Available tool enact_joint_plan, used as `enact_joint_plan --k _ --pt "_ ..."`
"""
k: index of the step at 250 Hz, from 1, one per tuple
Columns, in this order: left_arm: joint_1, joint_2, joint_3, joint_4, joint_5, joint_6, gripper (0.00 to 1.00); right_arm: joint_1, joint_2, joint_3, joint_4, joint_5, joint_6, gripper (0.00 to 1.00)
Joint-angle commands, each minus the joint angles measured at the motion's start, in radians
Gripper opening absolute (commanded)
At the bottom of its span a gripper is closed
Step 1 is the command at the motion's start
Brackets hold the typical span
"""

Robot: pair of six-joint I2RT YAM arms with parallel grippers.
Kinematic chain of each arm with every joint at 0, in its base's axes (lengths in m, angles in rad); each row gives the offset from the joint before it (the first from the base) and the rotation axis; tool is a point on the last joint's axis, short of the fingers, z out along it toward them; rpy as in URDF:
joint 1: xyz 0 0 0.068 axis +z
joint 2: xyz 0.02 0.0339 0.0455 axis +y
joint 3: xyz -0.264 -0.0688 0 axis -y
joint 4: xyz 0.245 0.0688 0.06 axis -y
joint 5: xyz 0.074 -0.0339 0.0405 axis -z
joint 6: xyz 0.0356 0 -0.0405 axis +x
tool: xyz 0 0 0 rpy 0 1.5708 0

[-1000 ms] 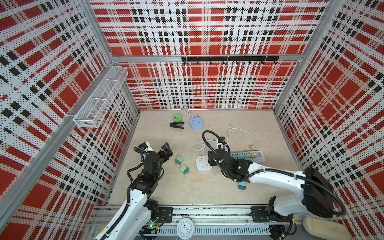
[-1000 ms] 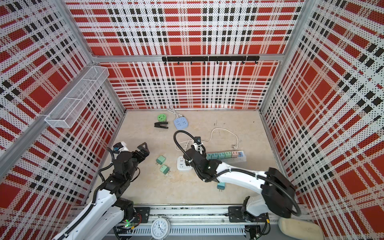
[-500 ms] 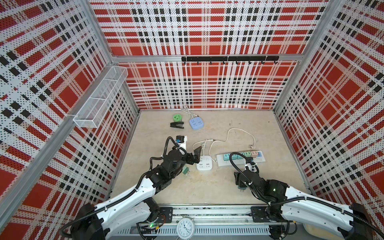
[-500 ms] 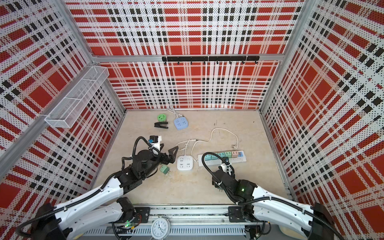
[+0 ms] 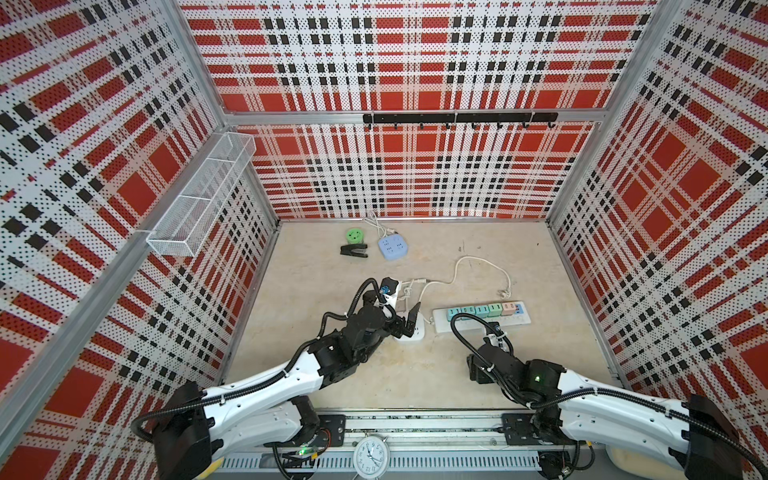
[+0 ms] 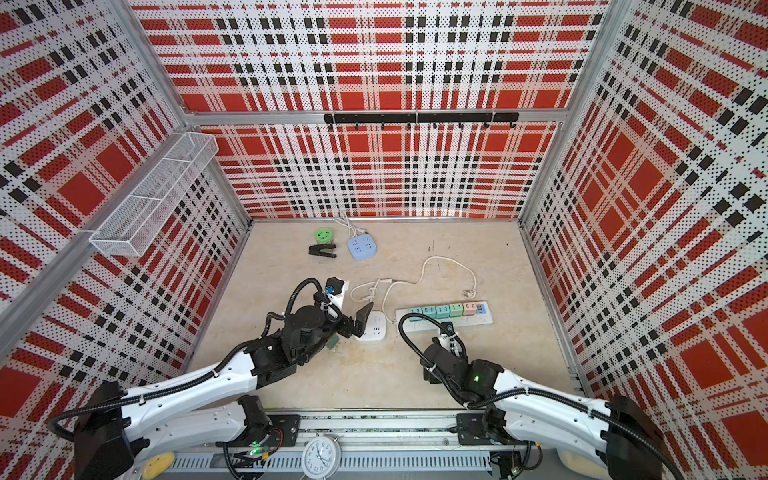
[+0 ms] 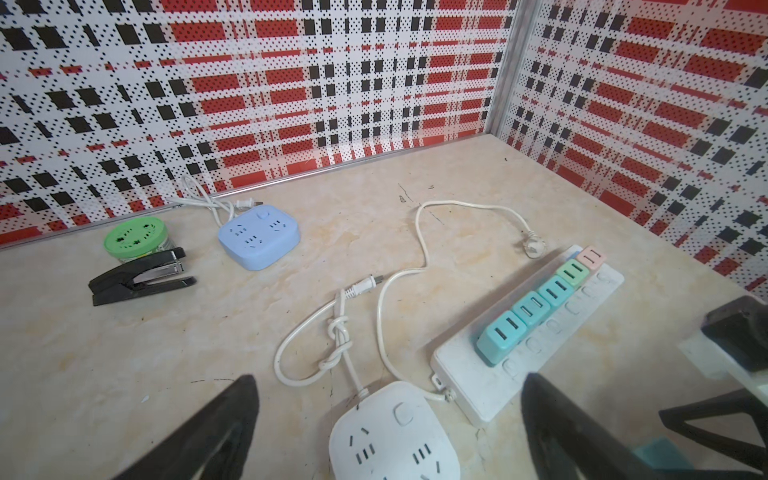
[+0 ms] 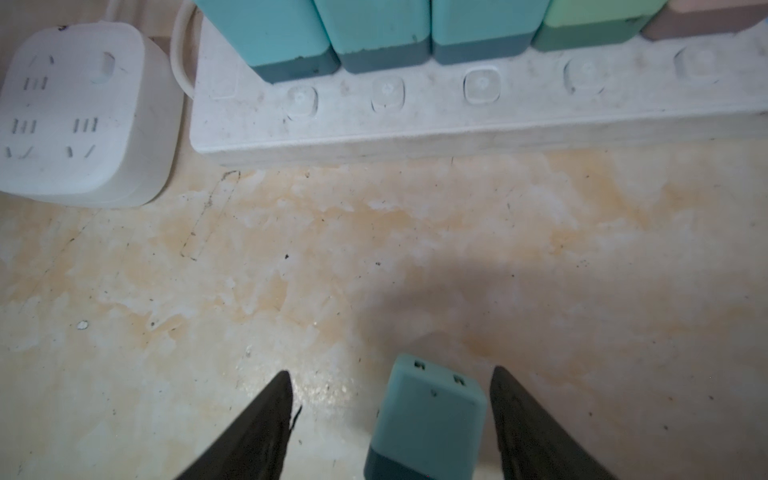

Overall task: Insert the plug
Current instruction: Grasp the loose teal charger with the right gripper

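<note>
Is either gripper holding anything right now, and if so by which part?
Nothing is held. The left gripper is open above the white socket; the right gripper is open around the teal plug on the table, not clamping it.

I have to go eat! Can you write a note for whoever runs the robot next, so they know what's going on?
Left gripper: open, empty, hovering over the white square socket.
Right gripper: open, straddling a teal plug on the table, not gripping it.
Done: five plugs sit in the long power strip.
Left: grip the teal plug and push it into a free socket.
</note>
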Motion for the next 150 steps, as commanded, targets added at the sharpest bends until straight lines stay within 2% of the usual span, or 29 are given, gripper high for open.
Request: enact_joint_plan --k 1,85,122,150 --pt "-0.003 -0.027 0.019 0.016 -0.039 0.015 0.99 0.004 0.031 -0.016 0.037 -0.026 0.036 0.78" --pt "-0.003 -0.063 0.01 0.012 -0.057 0.018 0.99 0.047 0.173 0.013 0.135 -0.097 0.027 0.78" --pt "-0.003 -0.07 0.005 0.013 -0.067 0.018 0.99 0.086 0.252 0.061 0.125 -0.063 0.029 0.73" --pt "-0.001 -0.072 0.004 0.013 -0.071 0.018 0.99 0.099 0.276 0.077 0.105 -0.039 0.038 0.73"
